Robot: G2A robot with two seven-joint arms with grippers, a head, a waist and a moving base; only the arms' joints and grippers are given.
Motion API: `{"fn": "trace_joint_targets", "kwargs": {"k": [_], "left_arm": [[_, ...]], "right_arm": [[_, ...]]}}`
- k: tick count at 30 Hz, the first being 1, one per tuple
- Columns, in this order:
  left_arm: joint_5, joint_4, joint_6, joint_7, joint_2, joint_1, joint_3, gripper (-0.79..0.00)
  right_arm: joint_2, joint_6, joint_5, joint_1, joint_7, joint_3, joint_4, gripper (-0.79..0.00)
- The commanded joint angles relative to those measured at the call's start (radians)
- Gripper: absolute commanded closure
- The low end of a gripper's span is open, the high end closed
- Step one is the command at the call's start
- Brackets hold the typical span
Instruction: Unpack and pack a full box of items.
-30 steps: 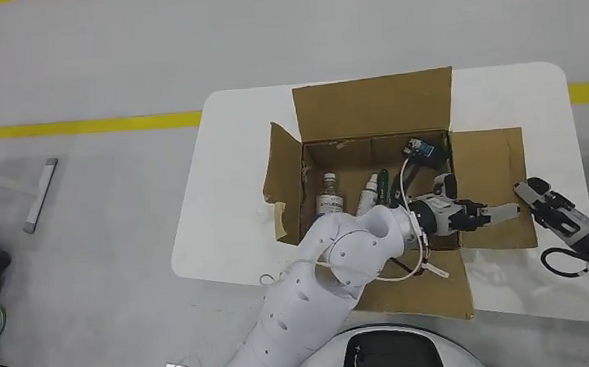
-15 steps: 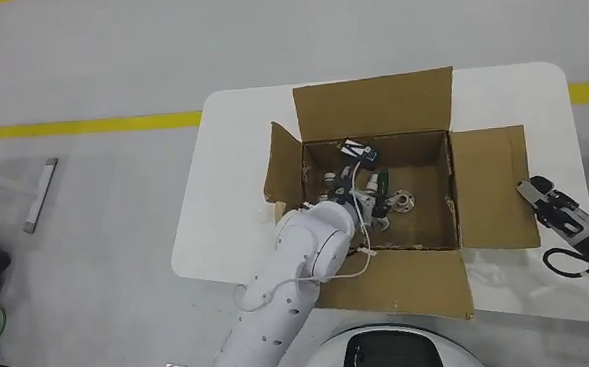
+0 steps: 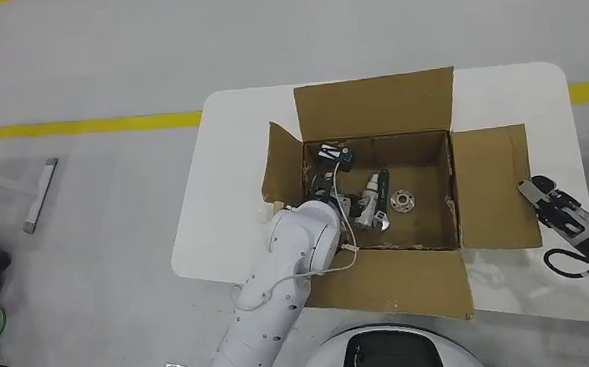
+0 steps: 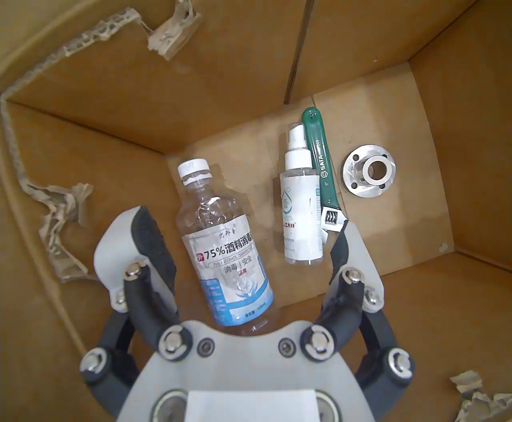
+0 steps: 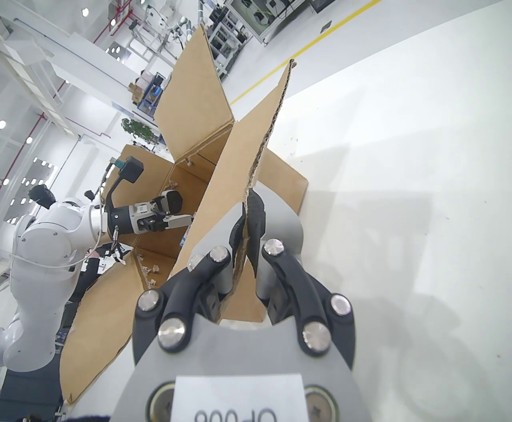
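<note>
left gripper [image 4: 242, 229]: is hanging inside the box [image 4: 120, 100], fingers spread wide, gripping nothing; looks lined up for a pick, judging by the straddle.
big bottle [image 4: 224, 255]: is lying flat on the box floor directly between the spread fingers, cap pointing away from the palm; likely the next item out since the unpack is barely started.
spray bottle [image 4: 300, 204]: is lying just inside the farther finger, parallel to the big bottle, not touching it as far as I can tell.
wrench [image 4: 322, 172]: is lying right against the spray bottle, on the side away from the palm centre.
flange [image 4: 369, 171]: is sitting flat just beyond that finger, apart from the wrench.
right flap [image 3: 490, 188]: is being held folded out, probably to keep the opening clear for the other arm.
right gripper [image 5: 246, 223]: is pinching the right flap's edge, fingers pressed together on the cardboard, well apart from the left gripper, over the table [image 3: 235, 187].
hidden/unclear: big bottle's base is getting cut off under the palm; wrench head is going partly behind the finger; paper shreds [image 4: 60, 223] are hanging off the box wall; small speck on the inner wall beyond the flange, cannot tell what.
</note>
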Motion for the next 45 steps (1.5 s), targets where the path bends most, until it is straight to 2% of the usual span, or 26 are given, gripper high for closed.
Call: {"fn": "trace_joint_targets", "kwargs": {"k": [1, 13, 18, 27, 34, 45], "left_arm": [[0.0, 0.0, 0.0, 0.0, 0.0, 0.0, 0.0, -0.785], [0.029, 0.01, -0.012, 0.022, 0.003, 0.019, -0.003, -0.785], [0.067, 0.043, 0.013, -0.042, -0.003, -0.007, 0.005, -0.785], [0.093, 0.121, 0.054, -0.116, -0.025, -0.056, 0.051, -0.785], [0.167, 0.193, 0.131, -0.194, -0.047, -0.096, 0.095, -0.785], [0.187, 0.249, 0.165, -0.229, -0.087, -0.137, 0.149, -0.785]], "right_arm": [[0.0, 0.001, -0.003, 0.0, -0.004, 0.0, -0.002, 0.0], [-0.001, -0.003, -0.004, -0.003, -0.029, -0.005, -0.005, 0.0], [-0.002, -0.005, 0.003, -0.011, -0.038, 0.003, -0.004, 0.0], [-0.002, -0.004, 0.007, -0.021, -0.044, 0.015, -0.009, 0.0], [-0.002, -0.007, 0.008, -0.026, -0.043, 0.014, -0.019, 0.0], [-0.003, -0.01, 0.009, -0.029, -0.045, 0.013, -0.023, 0.0]]}}
